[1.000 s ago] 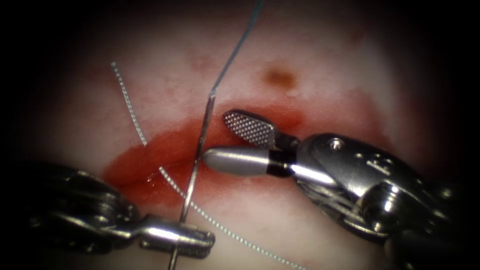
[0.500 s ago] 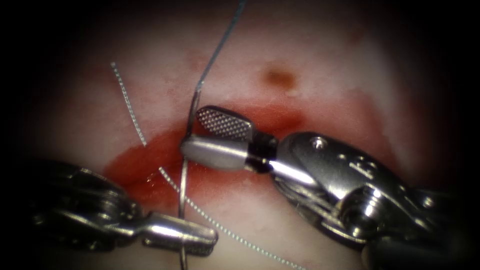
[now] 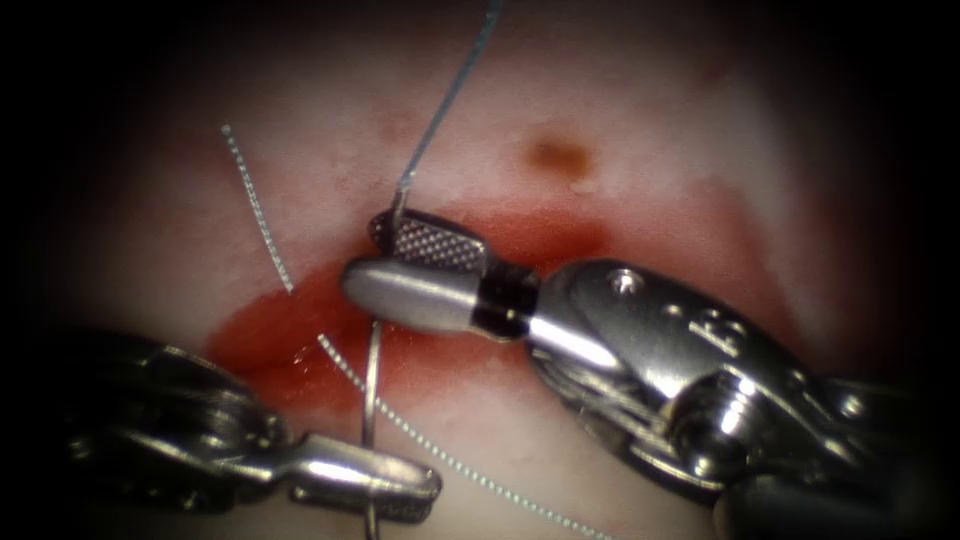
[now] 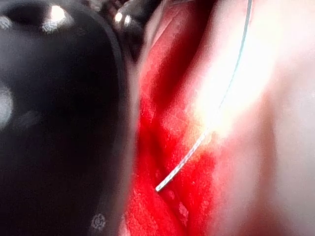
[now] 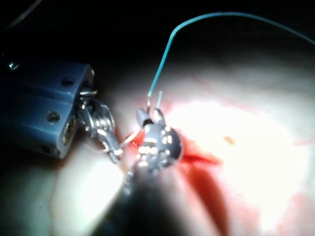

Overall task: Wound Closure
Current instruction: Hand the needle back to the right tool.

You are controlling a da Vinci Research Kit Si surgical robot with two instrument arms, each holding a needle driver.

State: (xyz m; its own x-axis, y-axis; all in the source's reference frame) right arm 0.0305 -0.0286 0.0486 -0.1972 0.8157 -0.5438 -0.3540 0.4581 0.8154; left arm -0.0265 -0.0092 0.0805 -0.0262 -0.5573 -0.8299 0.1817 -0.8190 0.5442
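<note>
- Right arm's steel needle driver [image 3: 363,252]: jaws narrowly parted and straddling the needle's upper end. Grid face of the far jaw is exposed. Can't confirm any clamp load, so I read it as not gripping.
- Left arm's steel needle driver [image 3: 420,485]: jaws closed on the needle lower down its curve, below and just left of the right tool's tips. It is the only firm hold.
- Pale pork-belly tissue [image 3: 640,130]: lies under both tools. Judged soft and easily torn, so it gives no support to lever against.
- Red-stained cut [image 3: 540,235] with red fluid [image 3: 270,330]: runs beneath the right jaws. The wet surface is likely slick.
- Thin curved steel needle [image 3: 371,400]: spans tool to tool and looks clear of the tissue. The end below the left jaws runs out of view.
  - Handling guess: light, stiff, smooth, and prone to rotating in the grip.
  - Take it on the body, clear of the thread joint.
- Fine blue-grey thread [image 3: 450,95]: leaves the needle end just above the right jaws and runs up and away. It looks limp and is easily frayed if pinched.
- Two white thread lengths [image 3: 255,205]: on the tissue, a short end left of the right tool, a long strand running from the cut between the tools and out of view.
</note>
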